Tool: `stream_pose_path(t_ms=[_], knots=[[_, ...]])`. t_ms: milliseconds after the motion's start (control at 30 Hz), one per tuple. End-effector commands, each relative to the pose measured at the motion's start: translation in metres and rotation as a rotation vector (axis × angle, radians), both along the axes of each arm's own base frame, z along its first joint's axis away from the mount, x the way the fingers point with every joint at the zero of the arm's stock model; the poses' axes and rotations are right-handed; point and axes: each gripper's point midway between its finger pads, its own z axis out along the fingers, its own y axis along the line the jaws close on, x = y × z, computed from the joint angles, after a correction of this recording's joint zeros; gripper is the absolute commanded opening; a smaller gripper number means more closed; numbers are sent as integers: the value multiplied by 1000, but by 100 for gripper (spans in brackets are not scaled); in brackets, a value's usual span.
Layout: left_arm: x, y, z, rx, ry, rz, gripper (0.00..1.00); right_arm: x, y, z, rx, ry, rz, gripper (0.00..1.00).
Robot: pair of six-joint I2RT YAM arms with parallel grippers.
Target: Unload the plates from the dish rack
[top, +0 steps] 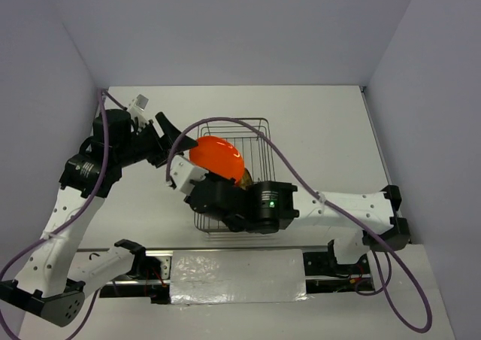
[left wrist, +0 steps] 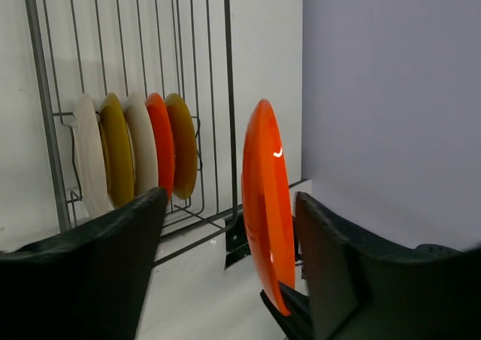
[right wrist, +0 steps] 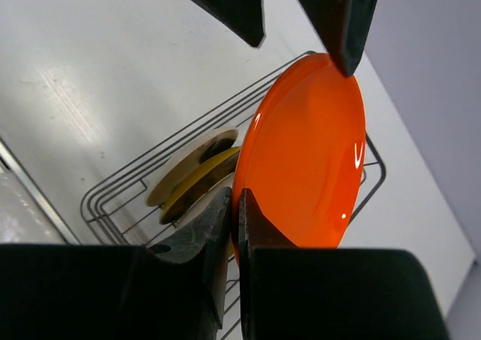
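Orange plate (right wrist: 308,159) in the right gripper (right wrist: 234,218)

1. The right gripper (right wrist: 237,204) rises from 6 o'clock, its black fingers pinched together on the lower rim of the orange plate (right wrist: 304,159).
2. The orange plate stands on edge in front of the dish rack (right wrist: 161,150), leaning toward 1 o'clock, with a glossy highlight near its 3 o'clock rim.
3. At 9 o'clock from it, a cream plate (right wrist: 192,158) and a mustard plate (right wrist: 204,178) stand upright in the rack (both somewhat blurred).
4. From 12 o'clock the left gripper (right wrist: 301,58) reaches in with its two dark fingers spread apart. The finger on the 1 o'clock side has its tip at the orange plate's top rim (whether it touches cannot be told).
5. The white table (right wrist: 98,77) lies at 10 o'clock and a grey-violet wall (right wrist: 428,92) at 3 o'clock.
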Motion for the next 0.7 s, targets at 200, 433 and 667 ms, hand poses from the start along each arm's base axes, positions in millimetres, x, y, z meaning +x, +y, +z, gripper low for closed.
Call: stream_pose_path(t_ms=[200,433,667], knots=[[-10,-7,-16,-6,17,-70,33,19,35,37,-17,-203,-39,0],[21,67,-20,202,-28,318,0,31,20,36,131,-111,-111,100],[79,172,-48,293,42,771,0,70,-71,14,549,326,-389,100]])
